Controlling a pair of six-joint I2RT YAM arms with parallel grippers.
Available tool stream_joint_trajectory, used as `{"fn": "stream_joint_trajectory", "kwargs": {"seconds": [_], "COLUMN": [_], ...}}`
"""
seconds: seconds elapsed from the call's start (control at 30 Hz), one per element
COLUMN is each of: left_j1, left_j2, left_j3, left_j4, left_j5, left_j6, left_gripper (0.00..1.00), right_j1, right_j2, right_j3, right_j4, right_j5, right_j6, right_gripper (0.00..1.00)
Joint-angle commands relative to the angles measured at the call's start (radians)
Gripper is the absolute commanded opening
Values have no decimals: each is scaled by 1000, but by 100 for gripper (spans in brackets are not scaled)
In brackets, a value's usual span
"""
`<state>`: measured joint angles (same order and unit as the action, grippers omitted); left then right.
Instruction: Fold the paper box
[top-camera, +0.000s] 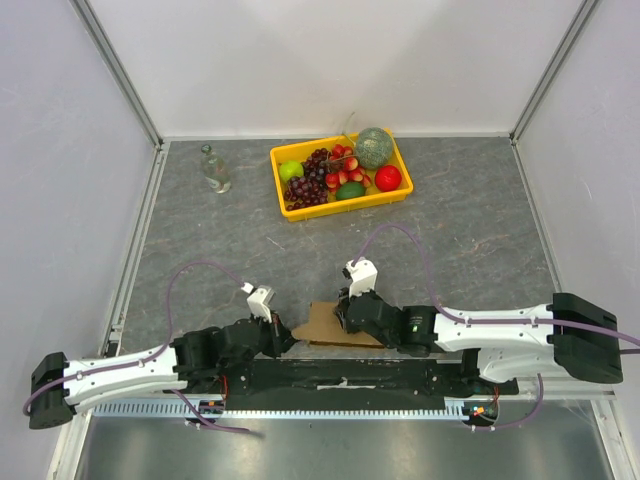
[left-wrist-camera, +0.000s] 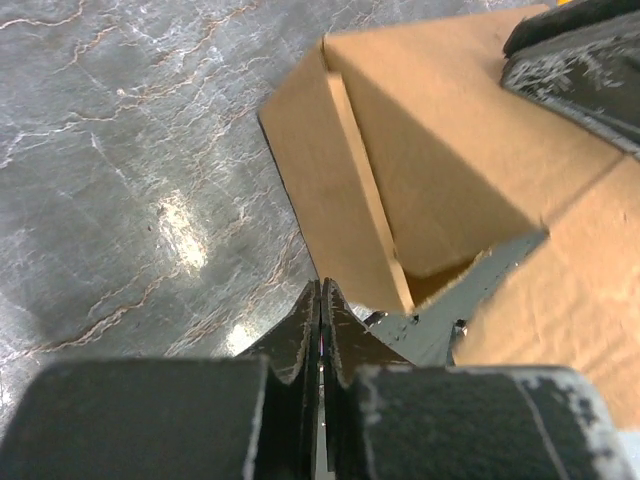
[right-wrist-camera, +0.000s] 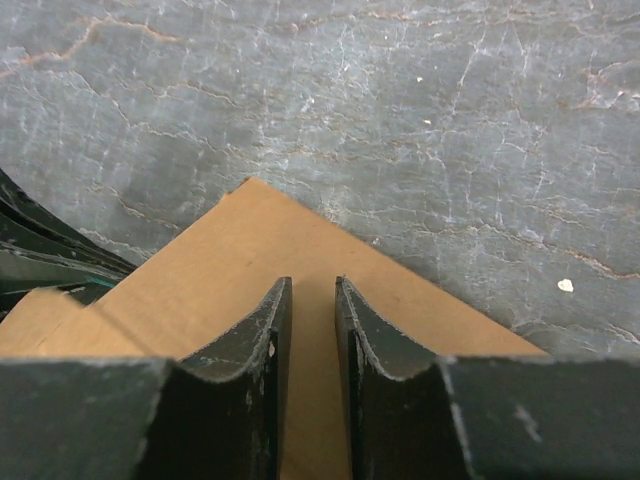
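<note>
The paper box (top-camera: 322, 324) is plain brown cardboard lying partly folded on the grey table near the arm bases, between both grippers. In the left wrist view the paper box (left-wrist-camera: 440, 150) shows a raised side panel and a narrow flap standing along a crease. My left gripper (left-wrist-camera: 322, 292) is shut with its fingers pressed flat together and nothing between them, its tip just short of the box's lower corner. My right gripper (right-wrist-camera: 312, 285) hovers over a flat panel of the paper box (right-wrist-camera: 230, 250). Its fingers stand a narrow gap apart, and bare cardboard shows through.
A yellow tray (top-camera: 283, 203) of grapes, strawberries and other fruit stands at the back centre. A small glass bottle (top-camera: 214, 168) stands at the back left. White walls and metal frame posts enclose the marbled grey table (top-camera: 460, 230).
</note>
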<state>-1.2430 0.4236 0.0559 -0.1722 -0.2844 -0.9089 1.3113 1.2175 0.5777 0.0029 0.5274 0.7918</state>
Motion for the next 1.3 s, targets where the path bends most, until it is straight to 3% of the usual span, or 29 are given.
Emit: {"fn": "stream_joint_trajectory", "kwargs": {"seconds": [0.0,0.27,0.4,0.53,0.67,0.83,0.97,1.13,1.27], "left_j1": [-4,-6,-4,-4,-4,-6,-4,-4,-4], "left_j2": [-14,7,29,50,67,63,57,57,55], "left_j3": [19,16,9,2,-5,-14,-14,-13,-11], "left_j4": [-81,-69,-30,2,25,25,27,27,25], "left_j5": [-45,-61,-50,-45,-42,-41,-42,-42,-45], "left_j6": [-82,-104,-96,-94,-94,-100,-99,-97,-97], "left_gripper": [3,2,2,2,2,2,2,2,2], "right_j1": [-3,-1,-1,2,8,40,127,230,262], "right_j2": [28,-2,-62,-143,-199,-181,-80,37,36], "right_j3": [-16,-47,-82,-61,-59,-78,-79,-70,-88], "right_j4": [17,23,61,78,167,249,270,227,217], "right_j5": [-29,-21,-3,34,-29,-138,-135,-64,-12], "right_j6": [-12,-23,-32,-92,-175,-198,-212,-174,-138], "right_gripper": [31,32,43,45,45,29,22,18,18]}}
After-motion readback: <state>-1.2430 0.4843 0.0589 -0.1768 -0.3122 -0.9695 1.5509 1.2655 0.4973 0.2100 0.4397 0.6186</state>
